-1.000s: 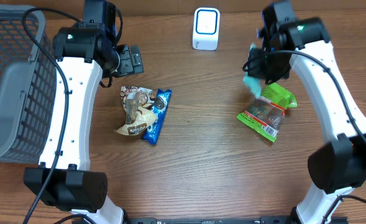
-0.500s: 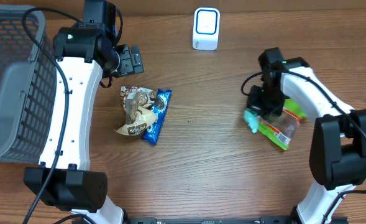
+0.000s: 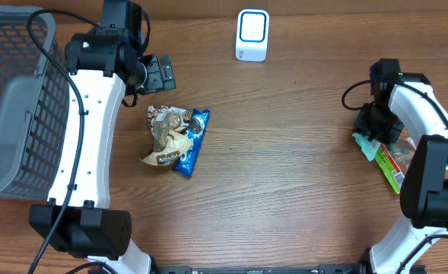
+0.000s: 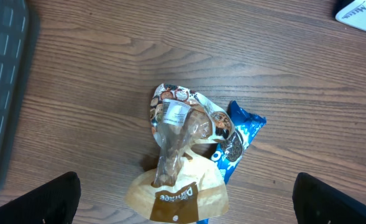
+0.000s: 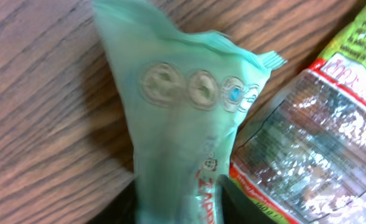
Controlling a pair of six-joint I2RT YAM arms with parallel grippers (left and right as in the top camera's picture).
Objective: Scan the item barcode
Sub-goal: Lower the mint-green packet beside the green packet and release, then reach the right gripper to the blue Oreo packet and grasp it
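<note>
Mint-green and crinkled, the slim packet (image 5: 183,124) is lying at the far right edge of the desk (image 3: 284,190), well apart from the white barcode scanner (image 3: 252,35) that is standing at the back. The right hand (image 3: 372,129) is hanging directly over the packet's upper end. The right wrist view is showing the wrapper running down between dark shapes at the bottom of the picture, but whether the fingers are gripping it or standing clear I cannot tell.

The packet is touching a green and red snack bag (image 5: 307,137) with a clear window, overlapping its left edge. Judging by that pairing, this is looking like the put-down end of a scan, with the packet joining a pile of finished items, though a pick-up is also possible. No barcode is showing on the upturned face, only a row of round printed marks and some small red lettering.

The left hand (image 3: 160,74) is hovering wide open above a brown and white snack pouch (image 4: 176,155) and a blue cookie packet (image 4: 238,140), which are lying against each other, the pouch partly over the packet, near a grey mesh basket (image 3: 11,106). The next move is probably calling for one of these to be lifted and its barcode turned toward the scanner.
</note>
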